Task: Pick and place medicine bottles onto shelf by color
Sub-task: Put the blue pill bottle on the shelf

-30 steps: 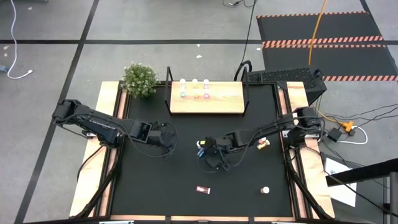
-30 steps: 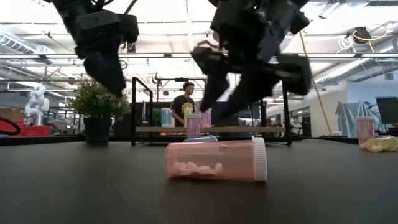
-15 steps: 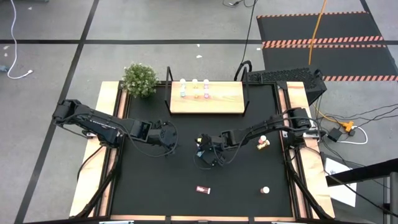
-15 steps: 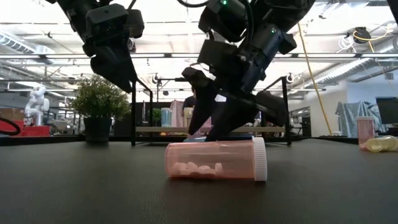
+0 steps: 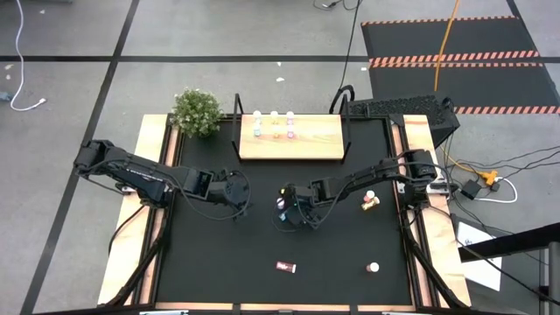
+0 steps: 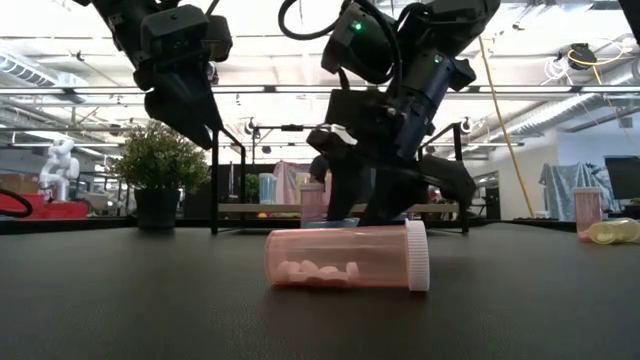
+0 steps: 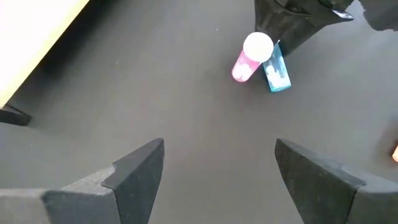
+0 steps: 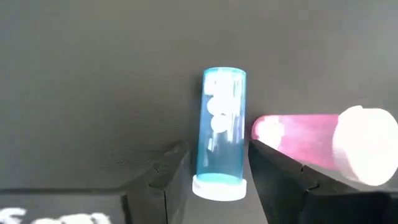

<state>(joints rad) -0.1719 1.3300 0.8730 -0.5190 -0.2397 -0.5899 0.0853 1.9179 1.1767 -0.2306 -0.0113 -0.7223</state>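
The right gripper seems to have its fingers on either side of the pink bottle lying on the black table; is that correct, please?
Not quite. The right wrist view shows the right gripper with its fingers on either side of the blue bottle lying on the black table. The pink bottle lies beside it, outside the fingers.

Roughly ten medicine bottles [image 5: 286,267], one shelf [image 5: 291,141].

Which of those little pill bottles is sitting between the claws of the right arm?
The clear blue bottle, lying on its side between the right end effector's fingers. The pink white-capped bottle lies beside it, outside them.
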